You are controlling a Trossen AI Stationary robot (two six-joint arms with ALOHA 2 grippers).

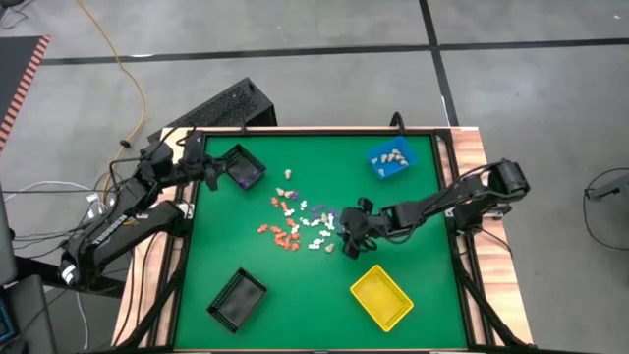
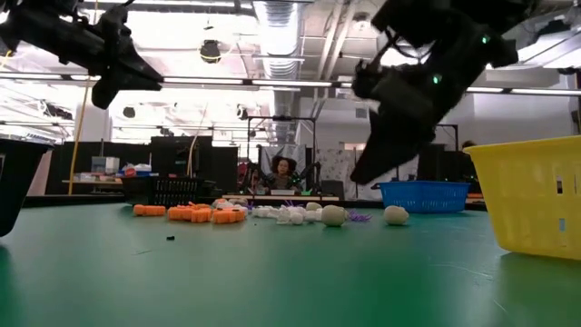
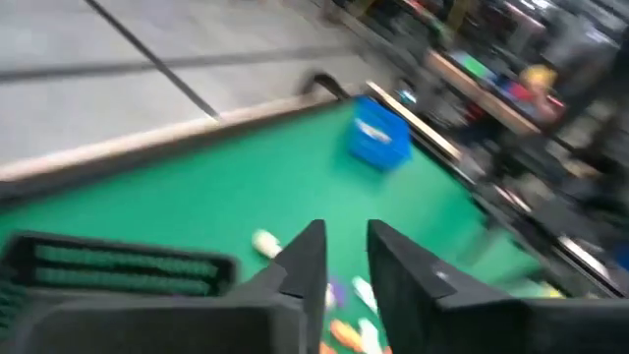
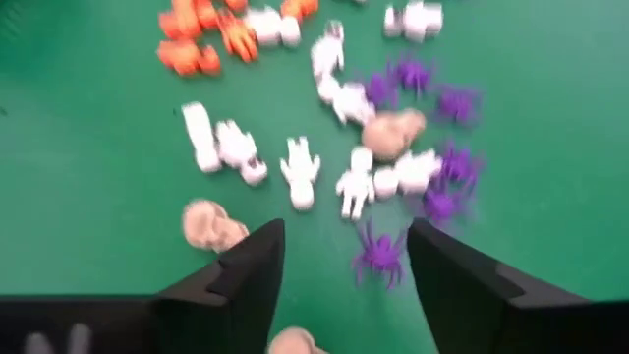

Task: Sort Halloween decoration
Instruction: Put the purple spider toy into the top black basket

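While tilted down, right pincer (image 4: 344, 265) gapes over Halloween decoration (image 4: 300, 169).

We see a grey concrete floor (image 1: 324, 74) crossed by dark seam lines, with an orange cable (image 1: 126, 67) trailing at ten o'clock of the table. Across the room, ceiling ducts (image 2: 281, 23) and bright lights (image 2: 211, 50) hang overhead, and a person (image 2: 283, 169) sits among dark shelving at twelve o'clock.

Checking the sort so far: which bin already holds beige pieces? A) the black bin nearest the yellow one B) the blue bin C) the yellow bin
B: in the high view the blue bin at the table's far right holds several beige pieces, while the yellow bin looks empty.
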